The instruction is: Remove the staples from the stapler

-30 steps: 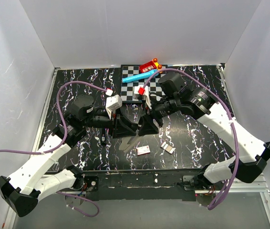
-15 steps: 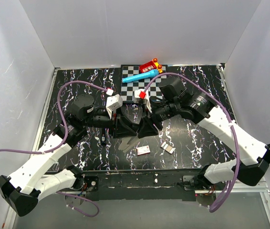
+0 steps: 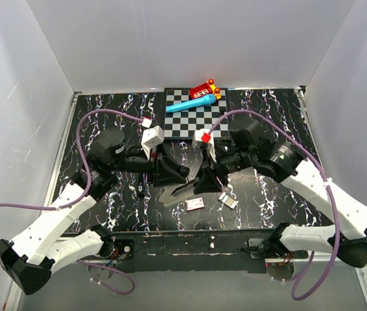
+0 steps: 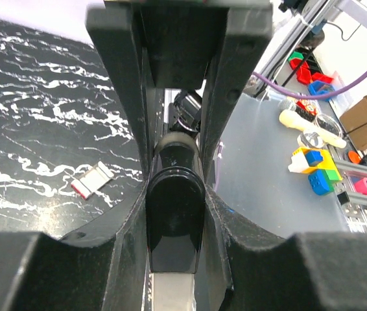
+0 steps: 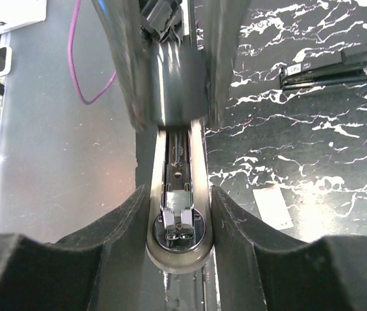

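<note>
Both sets of fingers grip the stapler (image 3: pixel 182 190) between them, over the near middle of the black marbled bench (image 3: pixel 268 110). The left fingers (image 4: pixel 106 259) are closed on its dark rounded end, and the right fingers (image 5: pixel 112 246) are closed on either side of its silvery end, where the metal channel faces the right wrist camera. A small open tray lies on the bench just right of a small white-and-red box (image 3: pixel 194 204), and a black two-armed tool lies by the left arm.
</note>
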Available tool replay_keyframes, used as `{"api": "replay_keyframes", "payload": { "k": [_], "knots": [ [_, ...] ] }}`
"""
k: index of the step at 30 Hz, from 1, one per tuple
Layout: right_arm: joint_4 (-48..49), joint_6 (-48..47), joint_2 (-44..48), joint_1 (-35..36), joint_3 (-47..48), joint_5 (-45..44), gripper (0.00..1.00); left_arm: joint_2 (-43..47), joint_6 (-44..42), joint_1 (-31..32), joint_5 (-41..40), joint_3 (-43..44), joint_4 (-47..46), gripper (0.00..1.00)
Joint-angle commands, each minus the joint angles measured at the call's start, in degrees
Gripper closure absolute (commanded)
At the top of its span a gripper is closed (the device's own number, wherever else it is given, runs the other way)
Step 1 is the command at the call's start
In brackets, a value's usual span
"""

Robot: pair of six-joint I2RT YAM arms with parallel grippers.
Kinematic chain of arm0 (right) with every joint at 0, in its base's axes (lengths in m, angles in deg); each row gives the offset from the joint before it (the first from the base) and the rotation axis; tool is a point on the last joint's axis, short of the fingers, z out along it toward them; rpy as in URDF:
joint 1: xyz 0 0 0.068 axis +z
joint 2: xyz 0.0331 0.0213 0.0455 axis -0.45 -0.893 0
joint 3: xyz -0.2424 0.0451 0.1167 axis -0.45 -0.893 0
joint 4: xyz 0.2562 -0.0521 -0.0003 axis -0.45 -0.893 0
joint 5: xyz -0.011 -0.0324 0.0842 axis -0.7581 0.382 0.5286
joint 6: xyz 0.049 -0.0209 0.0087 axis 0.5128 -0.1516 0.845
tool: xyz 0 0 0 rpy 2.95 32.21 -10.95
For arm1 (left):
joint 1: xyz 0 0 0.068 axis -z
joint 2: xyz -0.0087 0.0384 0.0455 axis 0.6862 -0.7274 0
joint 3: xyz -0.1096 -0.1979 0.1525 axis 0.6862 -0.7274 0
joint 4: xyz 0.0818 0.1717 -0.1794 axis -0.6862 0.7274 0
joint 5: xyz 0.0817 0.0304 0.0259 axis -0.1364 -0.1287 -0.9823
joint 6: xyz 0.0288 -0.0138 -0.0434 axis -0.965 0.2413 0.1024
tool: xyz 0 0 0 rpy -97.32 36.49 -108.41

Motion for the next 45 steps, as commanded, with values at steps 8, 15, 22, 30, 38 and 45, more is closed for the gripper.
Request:
{"api": "replay_keyframes", "payload": {
  "k": [8,15,22,30,38,45],
  "knots": [
    [10.6,6.7,8.6,0.6,-10.8,-2.7,0.99,5.4,7.4,0.3,-4.5,0.3,-14.1,1.00],
    [12.6,9.0,8.9,0.6,-8.2,-5.3,0.99,4.0,7.4,0.6,-4.1,-0.8,-14.3,1.00],
    [7.8,7.9,7.8,0.6,-3.5,-8.1,0.84,2.5,6.2,0.6,-2.9,-1.3,-13.1,1.00],
    [5.0,5.4,7.6,0.6,-0.4,-9.3,0.69,1.7,4.9,0.7,-2.8,-1.8,-12.8,1.00],
    [3.6,4.3,7.3,0.6,1.6,-8.4,0.52,1.0,3.9,0.8,-2.1,-2.2,-10.9,1.00],
    [3.0,3.7,6.7,0.6,3.2,-9.3,0.49,0.8,3.4,0.7,-2.1,-2.3,-10.6,1.00]
  ]
}}
